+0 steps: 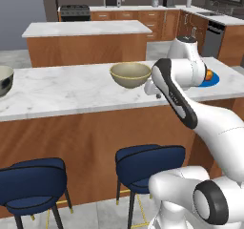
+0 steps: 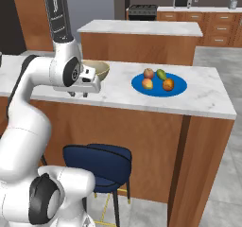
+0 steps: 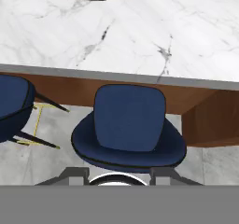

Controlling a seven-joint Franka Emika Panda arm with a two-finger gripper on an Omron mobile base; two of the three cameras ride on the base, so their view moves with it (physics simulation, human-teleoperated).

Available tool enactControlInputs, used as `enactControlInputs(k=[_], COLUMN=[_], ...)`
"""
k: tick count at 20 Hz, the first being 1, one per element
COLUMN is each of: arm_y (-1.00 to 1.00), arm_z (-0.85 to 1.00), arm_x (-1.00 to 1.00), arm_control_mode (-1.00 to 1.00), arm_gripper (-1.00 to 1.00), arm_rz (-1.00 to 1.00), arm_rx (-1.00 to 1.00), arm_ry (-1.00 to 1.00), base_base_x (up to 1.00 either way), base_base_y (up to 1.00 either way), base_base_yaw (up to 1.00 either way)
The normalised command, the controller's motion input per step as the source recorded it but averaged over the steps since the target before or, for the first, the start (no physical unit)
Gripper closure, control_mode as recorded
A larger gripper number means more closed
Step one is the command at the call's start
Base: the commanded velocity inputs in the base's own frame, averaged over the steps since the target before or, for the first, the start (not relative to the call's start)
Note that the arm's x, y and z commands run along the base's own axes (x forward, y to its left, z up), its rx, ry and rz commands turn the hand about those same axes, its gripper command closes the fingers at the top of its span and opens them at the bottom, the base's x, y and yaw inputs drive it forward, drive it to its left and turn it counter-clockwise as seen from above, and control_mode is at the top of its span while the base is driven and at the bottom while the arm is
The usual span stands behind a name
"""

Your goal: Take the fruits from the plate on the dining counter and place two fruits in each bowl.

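Navy-blue stools [image 1: 150, 161] stand closest, tucked against the brown wood-panel front of the dining counter [image 1: 71, 92]; from the hand view one padded stool seat [image 3: 128, 129] sits directly below the gripper, half under the marble edge. Rising behind the stools, the white arm bends over the counter's near edge, and its gripper [image 2: 78, 94] hangs just above the marble with nothing in it, the two short dark fingers spread wide rather than drawn in.

Just beyond the gripper, on the marble, stands the beige bowl [image 1: 130, 74] with its yellowish rim. Nothing can be made out in the part of its inside that shows. Farther along the counter toward its end, the bright blue plate [image 2: 159, 84] lies flat, carrying four fruits close together: a reddish-brown apple [image 2: 149, 73], a green oblong fruit [image 2: 161, 74], a round orange [image 2: 168, 84] and a yellowish-red fruit [image 2: 147, 83]. At the opposite end of the counter, well apart from the plate, the pale grey bowl [image 1: 4, 80] with dark markings sits partly cut off by the edge of the left base view.

Behind the counter stands the shorter marble-topped island [image 1: 86, 42], and beyond it the back wall holds a stove [image 1: 74, 11] and a microwave [image 1: 112, 0].
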Motion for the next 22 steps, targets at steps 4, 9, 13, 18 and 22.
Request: enactControlInputs(k=[4,9,13,18,22], arm_y=[-0.69,-1.00,-0.98,-0.86,-0.77], arm_z=[0.00,0.00,0.00,0.00,0.00], arm_x=[0.26,0.58,0.80,0.95,0.88], arm_control_mode=[-1.00,-1.00,-1.00,-1.00,-1.00], arm_gripper=[-1.00,-1.00,-1.00,-1.00,-1.00], arm_rz=[0.04,0.01,0.00,0.00,0.00], arm_rx=[0.02,0.05,0.03,0.01,0.00], arm_ry=[0.00,0.00,0.00,0.00,0.00], base_base_x=[0.00,0.00,0.00,0.00,0.00], base_base_y=[0.00,0.00,0.00,0.00,0.00], base_base_yaw=[0.00,0.00,0.00,0.00,0.00])
